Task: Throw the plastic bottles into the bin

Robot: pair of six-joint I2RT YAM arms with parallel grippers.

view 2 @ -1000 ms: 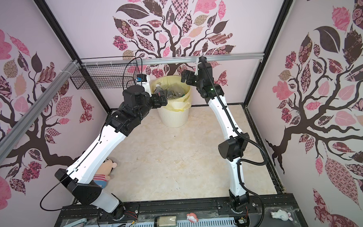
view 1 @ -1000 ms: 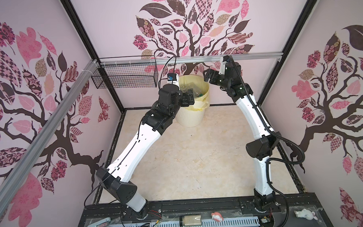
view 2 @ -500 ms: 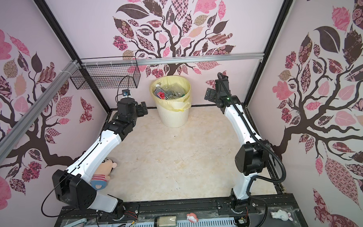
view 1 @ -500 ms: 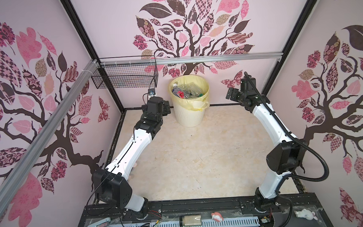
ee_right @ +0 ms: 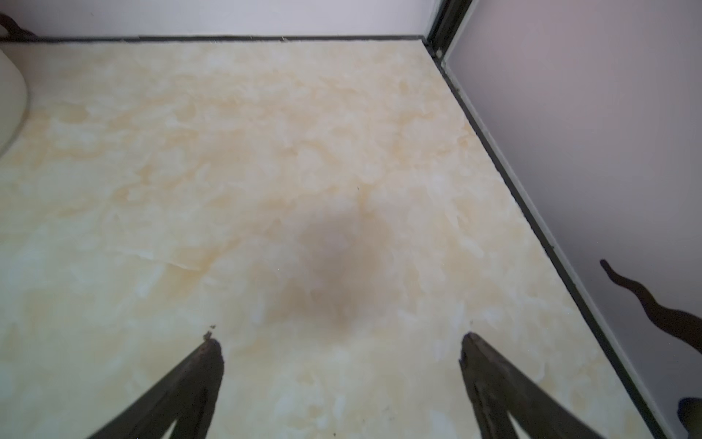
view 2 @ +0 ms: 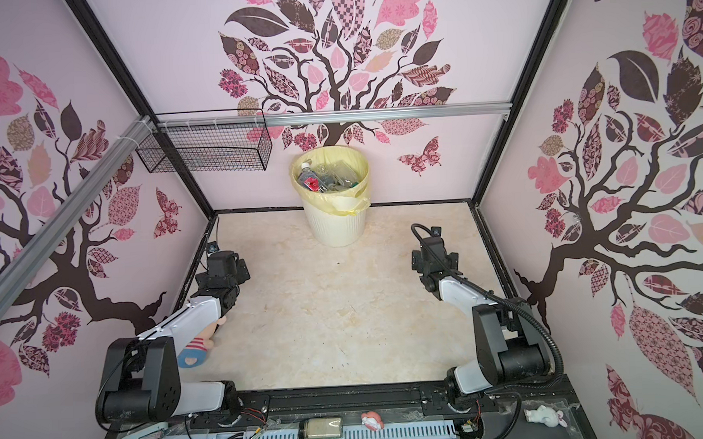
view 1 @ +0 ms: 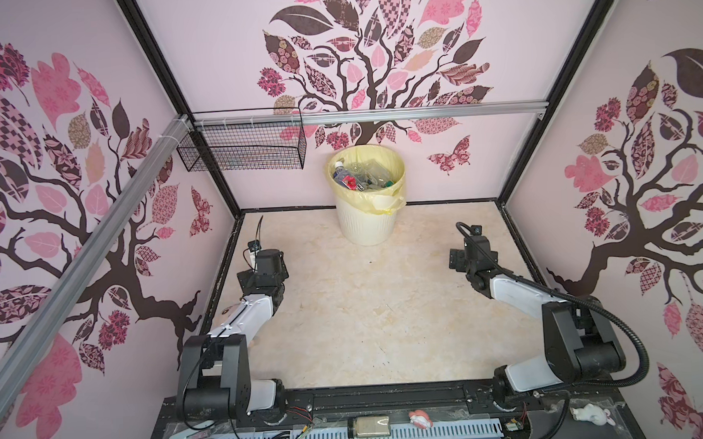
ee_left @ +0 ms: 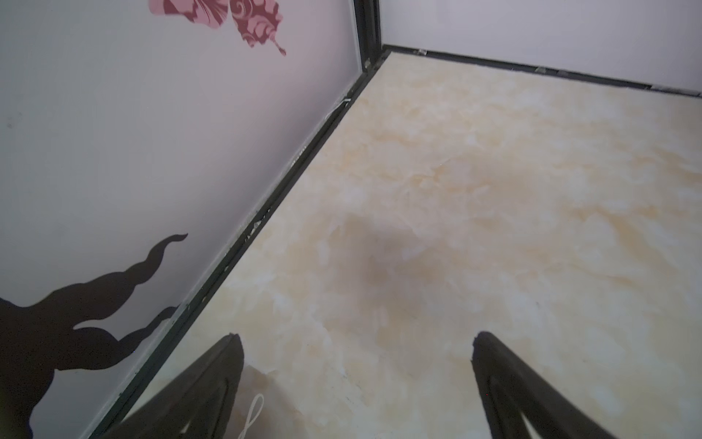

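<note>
The bin (view 1: 367,224) stands at the middle of the floor's (view 1: 365,320) far edge. The bottles (view 1: 362,176) lie in a heap inside it, up close to its rim. The left gripper (ee_left: 357,338) hangs over the floor near the left edge. Its jaws are wide and hold nothing. The right gripper (ee_right: 340,339) hangs over the floor near the right edge. Its jaws are wide too and hold nothing. In a top view a doll (view 2: 195,348) lies by the left edge, partly under the left arm (view 2: 192,314). A wire basket (view 1: 243,150) hangs above the far left corner.
</note>
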